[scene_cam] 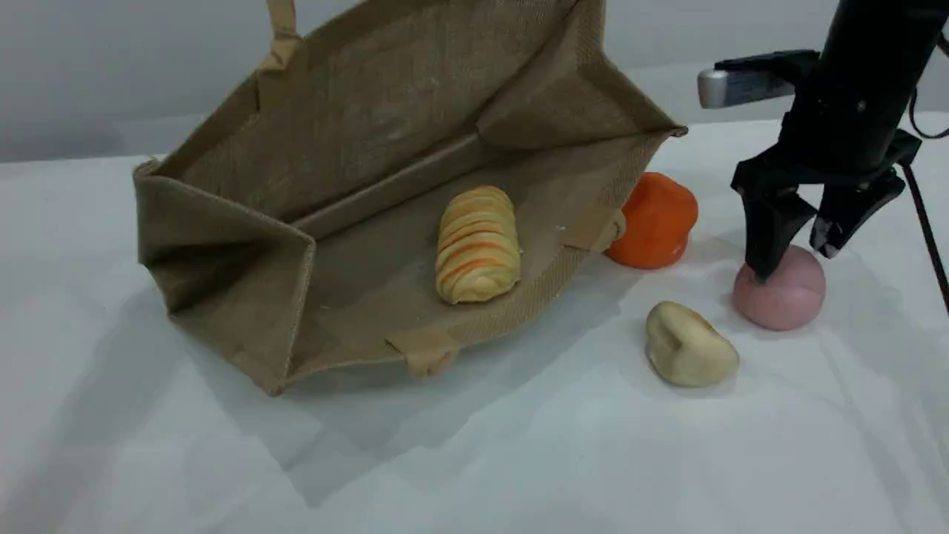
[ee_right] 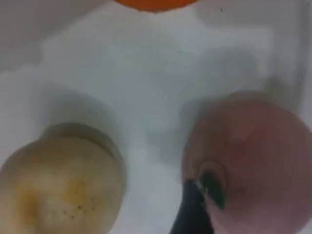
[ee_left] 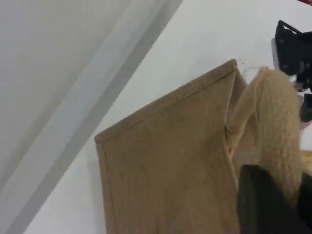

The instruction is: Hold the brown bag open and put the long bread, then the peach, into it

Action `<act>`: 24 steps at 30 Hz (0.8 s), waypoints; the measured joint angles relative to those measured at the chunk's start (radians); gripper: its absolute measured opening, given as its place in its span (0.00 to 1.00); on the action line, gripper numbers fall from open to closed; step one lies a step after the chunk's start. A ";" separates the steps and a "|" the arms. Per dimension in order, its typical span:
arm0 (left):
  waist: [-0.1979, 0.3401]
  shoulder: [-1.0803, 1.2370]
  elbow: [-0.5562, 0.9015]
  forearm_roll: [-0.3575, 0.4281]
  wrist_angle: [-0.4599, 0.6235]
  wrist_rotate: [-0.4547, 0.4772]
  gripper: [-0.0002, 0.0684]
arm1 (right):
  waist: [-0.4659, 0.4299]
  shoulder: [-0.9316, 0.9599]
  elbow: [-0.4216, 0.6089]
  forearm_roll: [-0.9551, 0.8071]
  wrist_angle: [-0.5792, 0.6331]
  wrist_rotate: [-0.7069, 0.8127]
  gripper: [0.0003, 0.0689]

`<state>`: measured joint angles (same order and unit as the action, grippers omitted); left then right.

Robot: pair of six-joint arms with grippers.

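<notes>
You've got the bag (scene_cam: pixel 356 185) on its side at table's left, mouth toward you, w/ the long bread (scene_cam: pixel 477 245) inside on the lower wall. The round fruit (scene_cam: pixel 654 220) sits just right of the bag's rim. Further right, the peach (scene_cam: pixel 780 289) is under the right gripper (scene_cam: pixel 792 263). The lumpy piece (scene_cam: pixel 689 345) lies in front, btwn fruit & peach.

The long bread (scene_cam: pixel 477 245) is laid inside the opened brown bag (scene_cam: pixel 371 111); near the tabletop's (scene_cam: pixel 519 460) right edge, the peach (scene_cam: pixel 782 300) is touched from above by the spread right gripper (scene_cam: pixel 792 263).
</notes>
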<state>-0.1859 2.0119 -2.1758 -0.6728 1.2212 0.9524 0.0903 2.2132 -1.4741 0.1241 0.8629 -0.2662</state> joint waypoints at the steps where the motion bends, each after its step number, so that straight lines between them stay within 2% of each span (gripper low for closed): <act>1: 0.000 0.000 0.000 0.000 0.000 0.000 0.14 | 0.000 0.004 0.000 0.000 0.001 -0.001 0.70; 5: 0.000 0.000 0.000 0.000 0.000 0.000 0.14 | 0.000 0.005 0.000 -0.001 0.001 -0.001 0.62; 8: 0.000 0.000 0.000 0.000 0.000 0.000 0.14 | 0.000 0.005 0.000 -0.001 0.003 -0.001 0.47; 13: 0.000 0.000 0.000 0.000 0.000 0.000 0.14 | 0.000 0.005 0.000 -0.001 0.020 -0.007 0.14; 15: 0.000 0.000 0.000 0.000 0.000 0.000 0.14 | 0.000 0.005 0.000 -0.001 0.030 -0.007 0.05; 18: 0.000 0.000 0.000 0.000 0.000 0.000 0.14 | 0.000 -0.007 0.000 -0.001 0.042 -0.007 0.02; 24: 0.000 0.000 0.000 0.000 0.000 0.000 0.14 | 0.000 -0.112 0.001 -0.028 0.051 0.012 0.02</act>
<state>-0.1859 2.0119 -2.1758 -0.6728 1.2212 0.9524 0.0903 2.1008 -1.4731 0.0960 0.9137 -0.2541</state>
